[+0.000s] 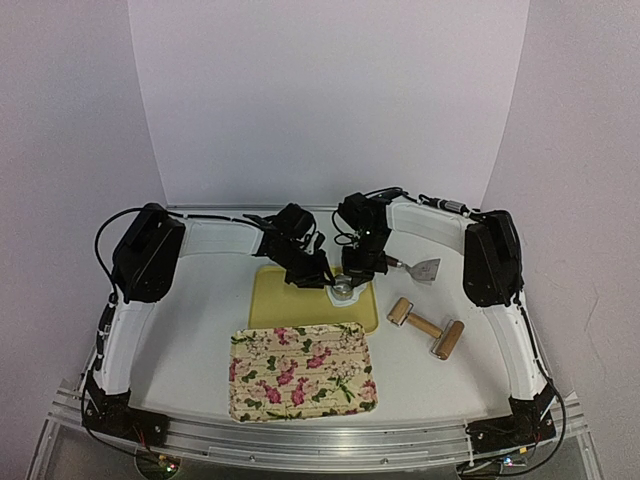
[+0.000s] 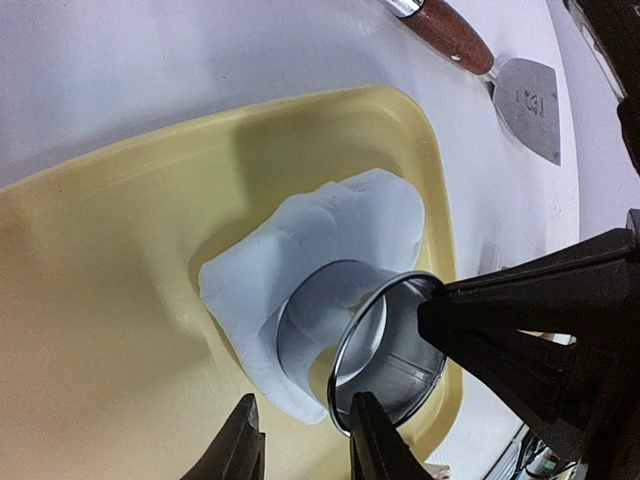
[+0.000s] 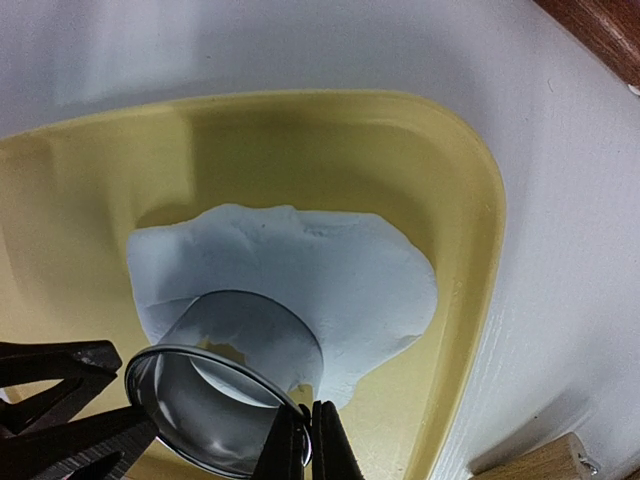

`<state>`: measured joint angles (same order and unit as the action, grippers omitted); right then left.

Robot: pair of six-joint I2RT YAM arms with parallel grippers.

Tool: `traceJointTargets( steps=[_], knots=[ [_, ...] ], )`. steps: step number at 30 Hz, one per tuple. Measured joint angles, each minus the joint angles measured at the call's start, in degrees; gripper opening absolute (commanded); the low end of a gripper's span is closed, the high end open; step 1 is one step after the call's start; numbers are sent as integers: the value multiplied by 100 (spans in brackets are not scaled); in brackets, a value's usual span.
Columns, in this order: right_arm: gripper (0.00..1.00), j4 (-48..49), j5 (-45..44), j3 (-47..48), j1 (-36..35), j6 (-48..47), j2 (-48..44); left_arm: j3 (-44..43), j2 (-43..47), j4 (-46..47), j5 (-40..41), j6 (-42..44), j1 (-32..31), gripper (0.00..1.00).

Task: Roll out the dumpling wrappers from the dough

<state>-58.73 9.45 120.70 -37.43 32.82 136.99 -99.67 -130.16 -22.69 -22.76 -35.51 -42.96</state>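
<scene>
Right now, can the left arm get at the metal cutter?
Probably yes. The left gripper is open right beside the rim of the cutter, with nothing between them. The right gripper pinches that rim at another spot, over the dough, so room is tight.

the board [image 1: 268, 302] is pale yellow. the dough [image 3: 330, 270] on it is white with a faint bluish cast. the ring cutter [image 3: 245, 345] is shiny silver. the tray [image 1: 300, 375] is cream, patterned with pink flowers and green leaves. the rolling pin [image 1: 425, 328] is light tan wood. the scraper [image 2: 528, 100] has a grey metal blade and a red-brown handle. the desk [image 1: 195, 340] is white. the left arm [image 1: 225, 238] and right arm [image 1: 432, 222] are white with black joints. the left tool [image 2: 307, 400] and right tool [image 3: 308, 410] are black.
</scene>
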Motion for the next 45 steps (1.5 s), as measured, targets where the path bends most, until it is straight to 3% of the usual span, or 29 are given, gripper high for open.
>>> traceJointTargets(
  steps=[20, 31, 45],
  knots=[
    [0, 2, 5, 0, 0, -7, 51, -351, -329, 10, -1, 118, -25, 18],
    [0, 12, 47, 10, 0, 18, 84, -491, -410, -82, 138, 268, -72, 0],
    [0, 3, 68, 33, 2, 149, 144, -565, -433, -151, 368, 426, -115, 0]
  ],
)
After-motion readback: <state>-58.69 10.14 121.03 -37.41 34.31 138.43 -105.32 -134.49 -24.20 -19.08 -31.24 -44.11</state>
